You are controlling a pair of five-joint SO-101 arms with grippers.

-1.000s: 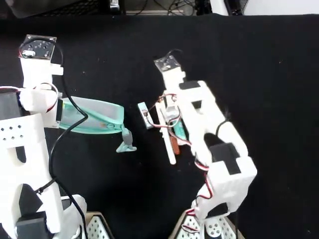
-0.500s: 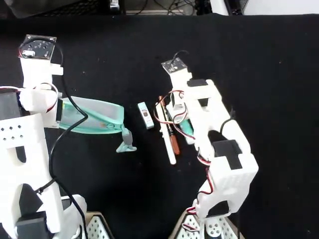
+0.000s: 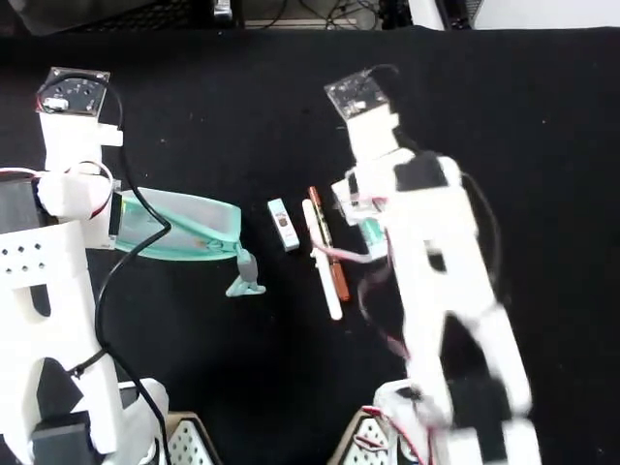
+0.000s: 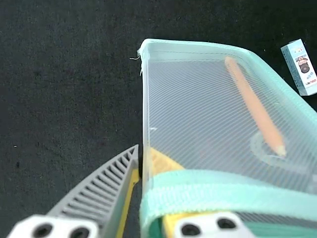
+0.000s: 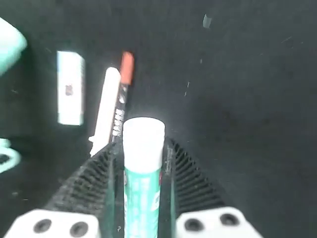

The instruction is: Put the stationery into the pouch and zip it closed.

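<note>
A translucent teal pouch (image 3: 184, 228) lies at the left, its end pinched in my shut left gripper (image 3: 116, 218). In the left wrist view the pouch (image 4: 208, 129) holds an orange pencil (image 4: 252, 106), and the gripper (image 4: 143, 198) clamps its teal edge. My right gripper (image 5: 142, 148) is shut on a glue stick (image 5: 142, 168) with a white cap and teal body, raised over the table just right of the pens (image 3: 371, 232). On the table lie a white pen (image 5: 105, 109), a red-tipped pen (image 5: 123, 84) and a small eraser (image 5: 69, 88).
The pouch's zip pull (image 3: 245, 276) trails off its corner toward the front. The eraser (image 3: 282, 225) lies between the pouch and the two pens (image 3: 325, 257). Black cloth covers the table; both arm bases stand at the front edge.
The right arm has risen with the glue stick, uncovering the pens. The left arm and pouch have not moved.
</note>
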